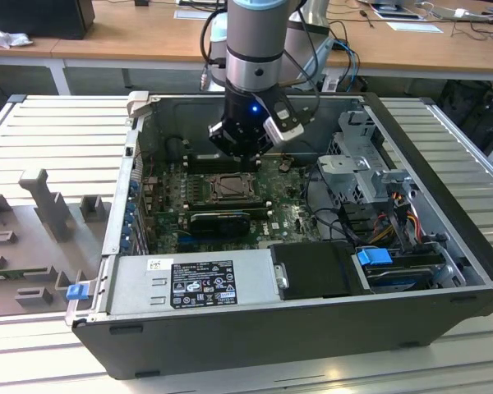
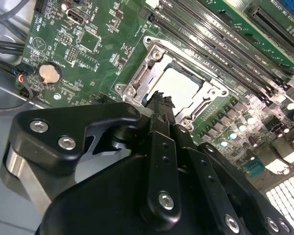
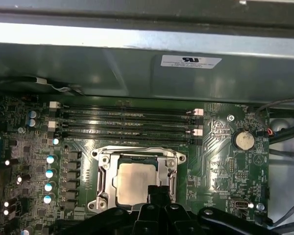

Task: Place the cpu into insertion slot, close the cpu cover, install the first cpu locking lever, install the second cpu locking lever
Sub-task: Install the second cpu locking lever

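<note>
The cpu [image 3: 131, 180] [image 2: 179, 84], a pale silvery square chip, lies flat in the insertion slot [image 1: 230, 187] on the green board. The cpu cover [image 3: 103, 175] [image 2: 146, 68], a silvery metal frame, lies down around the chip, which shows through its square cut-out. In the exterior view my gripper [image 1: 241, 146] hangs just above the slot's far edge. In both wrist views its black fingers [image 2: 159, 105] [image 3: 157, 192] are pressed together, shut on nothing. Their tip sits at the chip's edge, and I cannot tell whether it touches.
Long black memory slots [image 3: 125, 122] run beside the socket. A coin battery [image 3: 244, 140] sits on the board. The open case's metal wall [image 3: 137, 73] rises behind the board, with a power supply [image 1: 197, 279], a drive cage [image 1: 366, 168] and cables [image 1: 394, 222] around it.
</note>
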`<state>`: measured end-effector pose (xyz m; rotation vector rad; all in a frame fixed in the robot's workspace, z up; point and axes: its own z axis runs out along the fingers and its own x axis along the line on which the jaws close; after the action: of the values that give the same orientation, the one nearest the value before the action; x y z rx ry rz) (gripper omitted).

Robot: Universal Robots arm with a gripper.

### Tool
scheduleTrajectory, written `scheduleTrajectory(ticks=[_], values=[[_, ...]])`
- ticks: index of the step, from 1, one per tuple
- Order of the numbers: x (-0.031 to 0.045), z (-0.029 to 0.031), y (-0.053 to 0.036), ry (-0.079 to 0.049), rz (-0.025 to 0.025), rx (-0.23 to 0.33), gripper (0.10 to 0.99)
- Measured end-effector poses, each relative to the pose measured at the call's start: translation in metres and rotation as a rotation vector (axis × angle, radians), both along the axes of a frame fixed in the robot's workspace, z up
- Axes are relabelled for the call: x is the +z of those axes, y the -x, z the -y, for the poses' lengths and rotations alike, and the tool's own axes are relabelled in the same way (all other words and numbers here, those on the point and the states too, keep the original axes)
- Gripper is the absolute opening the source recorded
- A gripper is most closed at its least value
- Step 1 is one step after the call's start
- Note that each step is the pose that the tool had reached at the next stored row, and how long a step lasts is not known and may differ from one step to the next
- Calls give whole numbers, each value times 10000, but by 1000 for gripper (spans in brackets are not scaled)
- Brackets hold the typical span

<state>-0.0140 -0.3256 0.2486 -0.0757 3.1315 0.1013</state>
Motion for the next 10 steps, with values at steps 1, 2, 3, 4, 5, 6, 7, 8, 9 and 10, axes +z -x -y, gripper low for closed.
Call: scheduleTrajectory(ticks=[1, 2, 3, 4, 5, 6, 7, 8, 9, 10], values=[[0, 9, -1, -2, 1, 2, 106], [0, 16, 0, -1, 0, 1, 106], [1, 20, 0, 1, 0, 0, 106], [0, 25, 0, 0, 0, 0, 106], [0, 31, 0, 0, 0, 0, 106], [0, 40, 0, 1, 0, 0, 106], [0, 46, 0, 0, 0, 0, 106], [0, 52, 0, 0, 0, 0, 106], [0, 58, 0, 0, 0, 0, 106], [-1, 65, 0, 0, 0, 0, 106]])
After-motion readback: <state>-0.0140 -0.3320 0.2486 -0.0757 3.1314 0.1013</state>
